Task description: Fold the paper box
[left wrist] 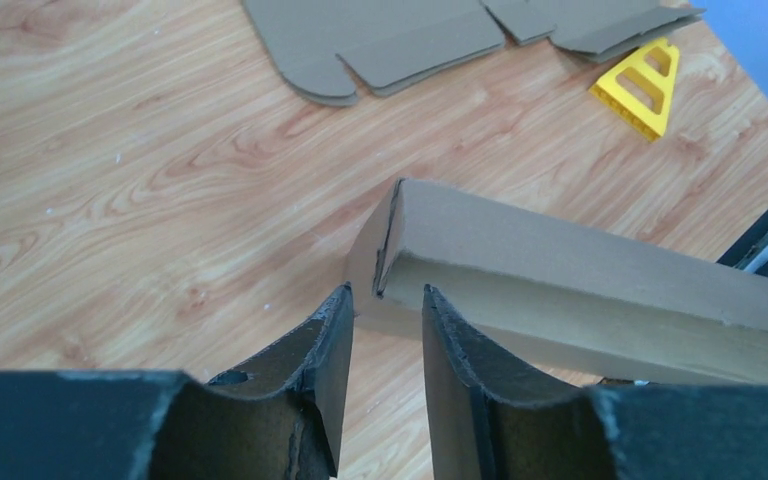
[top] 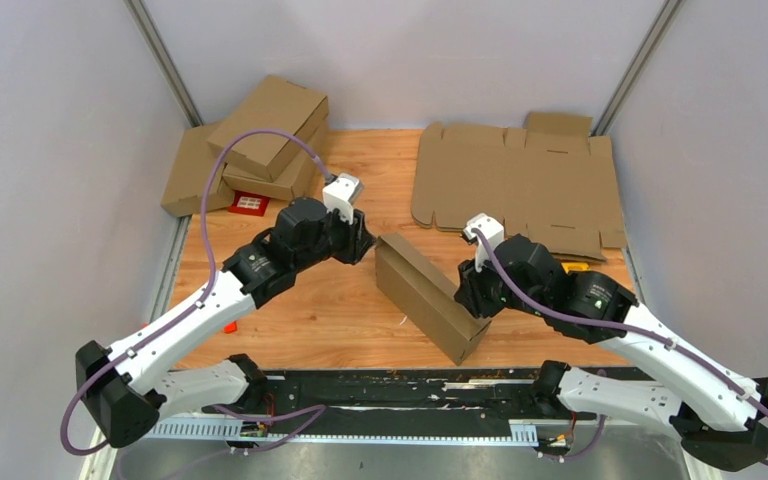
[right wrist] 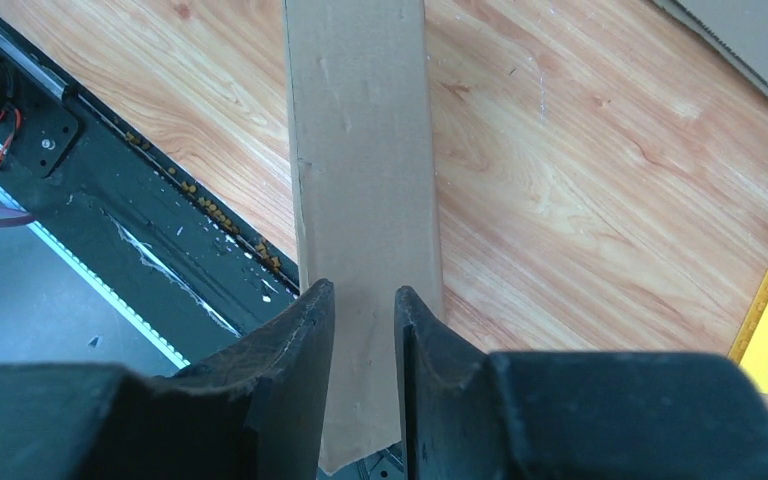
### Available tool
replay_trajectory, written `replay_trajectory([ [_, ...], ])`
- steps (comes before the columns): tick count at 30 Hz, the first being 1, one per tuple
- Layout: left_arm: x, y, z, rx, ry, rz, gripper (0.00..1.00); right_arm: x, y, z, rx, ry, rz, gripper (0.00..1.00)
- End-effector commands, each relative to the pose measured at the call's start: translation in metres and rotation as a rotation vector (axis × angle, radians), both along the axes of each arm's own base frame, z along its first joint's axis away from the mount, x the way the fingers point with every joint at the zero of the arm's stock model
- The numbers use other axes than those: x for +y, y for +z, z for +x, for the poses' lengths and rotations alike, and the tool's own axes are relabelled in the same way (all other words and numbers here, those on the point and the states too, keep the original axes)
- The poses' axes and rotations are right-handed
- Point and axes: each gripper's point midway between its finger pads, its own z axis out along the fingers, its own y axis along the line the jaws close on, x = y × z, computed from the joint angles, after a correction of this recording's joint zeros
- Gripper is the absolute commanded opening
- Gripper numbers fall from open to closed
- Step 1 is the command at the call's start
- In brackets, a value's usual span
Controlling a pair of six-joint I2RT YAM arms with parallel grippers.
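The paper box (top: pixel 425 295) is folded into a long, shallow brown carton, not yet fully closed, that stands on one long side in the middle of the table, running from far left to near right. My left gripper (top: pixel 368 245) is at its far-left end. In the left wrist view its fingers are apart with nothing between them, and the box's corner (left wrist: pixel 390 240) lies just past the left gripper (left wrist: pixel 388 295). My right gripper (top: pixel 465 290) is at the box's near-right end. In the right wrist view the right gripper (right wrist: pixel 364 290) is open a narrow gap, with the box's flat face (right wrist: pixel 360 150) behind it.
Several closed brown boxes (top: pixel 265 140) are stacked at the back left, next to a red label (top: pixel 250 203). Flat cardboard blanks (top: pixel 520 185) lie at the back right. A yellow triangle (left wrist: pixel 645 85) lies near the right arm. A black rail (top: pixel 390 385) runs along the near edge.
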Motion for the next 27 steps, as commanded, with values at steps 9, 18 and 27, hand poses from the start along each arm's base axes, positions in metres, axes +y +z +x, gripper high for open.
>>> replay_trajectory([
  [9, -0.031, 0.023, 0.014, -0.042, -0.047, -0.11, 0.32, -0.001, 0.017, -0.01, -0.011, 0.049, 0.039, 0.3],
  [18, -0.035, 0.047, 0.017, -0.092, -0.067, -0.125, 0.0, 0.001, 0.03, -0.014, -0.02, 0.087, 0.053, 0.31],
  [27, -0.054, 0.013, 0.023, -0.032, -0.111, -0.1, 0.0, 0.003, 0.018, -0.019, 0.03, 0.114, 0.017, 0.32],
])
